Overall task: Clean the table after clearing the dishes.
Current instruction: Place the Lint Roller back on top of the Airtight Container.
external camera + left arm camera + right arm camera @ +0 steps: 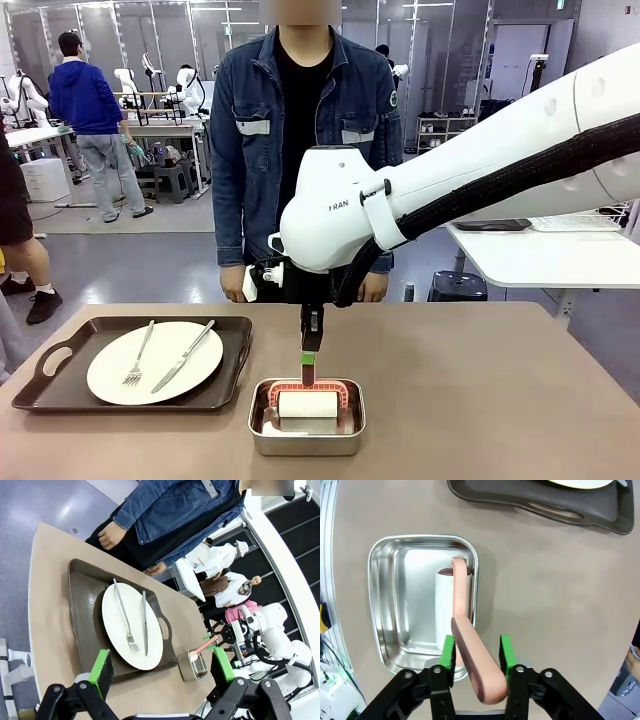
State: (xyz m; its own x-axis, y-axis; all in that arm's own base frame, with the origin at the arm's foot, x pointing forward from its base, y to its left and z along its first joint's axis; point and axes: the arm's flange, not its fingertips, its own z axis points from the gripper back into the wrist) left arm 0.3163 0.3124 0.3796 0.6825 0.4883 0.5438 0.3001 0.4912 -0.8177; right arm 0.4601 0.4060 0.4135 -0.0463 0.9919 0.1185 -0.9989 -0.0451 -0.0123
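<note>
On the taupe table [480,400] a white plate [108,365] with a fork and knife lies on a dark tray [40,385] at the left. A lint roller [307,405] with a pink handle rests in a small steel pan [305,442] at the front centre. My right gripper [310,360] hangs just above the pan. In the right wrist view its gripper [477,652] stands open, green pads a little off each side of the pink handle [472,655], the roll [442,600] lying in the pan [387,580]. My left gripper [161,666] is open and empty, off to the side of the plate [112,625] and tray [82,595].
A person in a denim jacket stands at the far edge of the table, hands [111,534] hanging at the sides. The right half of the tabletop [560,605] is bare. A white table [540,255] stands beyond at the right.
</note>
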